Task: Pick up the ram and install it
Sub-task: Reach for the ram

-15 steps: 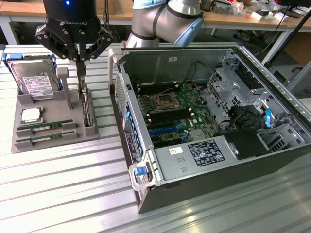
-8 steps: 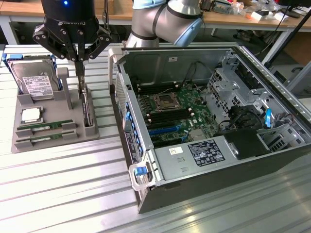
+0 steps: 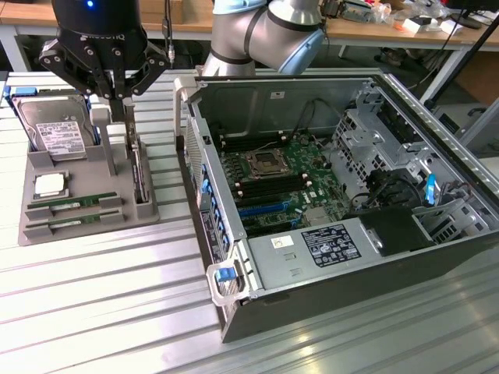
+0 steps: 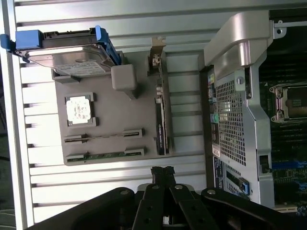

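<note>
Ribbed aluminium counter (image 3: 93,312) carries everything. Open computer case (image 3: 468,167) is on the exterior view's right with the motherboard (image 3: 281,183) exposed, and its memory slots (image 3: 236,146) look empty as far as I can tell. Grey parts tray (image 3: 86,232) sits just beside the case on the exterior view's left. It has the hard drive (image 3: 58,132) at the back and the CPU (image 3: 49,185) in front of it. The ram (image 3: 69,205) is seated in its holder near the tray's front edge, with a second stick (image 3: 74,220) parallel right by it. Fingers (image 4: 158,175) are pressed together, holding nothing, hanging above the tray's back half, apart from the ram. I'd call this the approach stage of the pick: nothing grabbed, nothing installed. My read: grabbing so thin a stick calls for fingers parted, lined up across its long edge and centred over it, not over the drive or CPU.
</note>
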